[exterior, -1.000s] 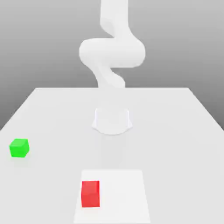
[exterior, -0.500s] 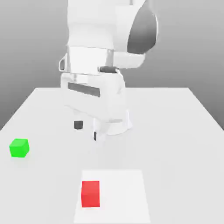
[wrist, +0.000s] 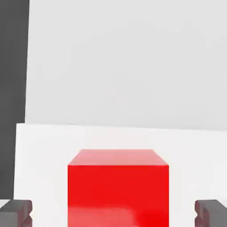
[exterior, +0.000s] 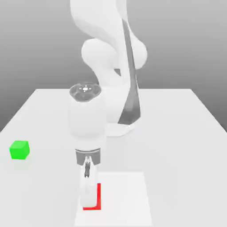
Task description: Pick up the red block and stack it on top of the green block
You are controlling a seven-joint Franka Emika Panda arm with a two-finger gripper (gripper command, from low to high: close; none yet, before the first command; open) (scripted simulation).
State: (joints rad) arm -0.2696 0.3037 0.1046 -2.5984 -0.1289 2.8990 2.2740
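1 pincer (wrist: 113,213) stands wide open, its 2 fingers (wrist: 17,213) on opposite sides of the red block (wrist: 118,195), with a gap between each finger and the block; it has hold of nothing. There is 1 red block, between the fingers on 1 white patch (exterior: 122,195), and 1 green block (exterior: 19,150), well apart from the pincer, toward the exterior view's left. Near the pincer, the patch has bare room toward the exterior view's right. Beyond the green block, 1 table (exterior: 177,155) edge runs close by.
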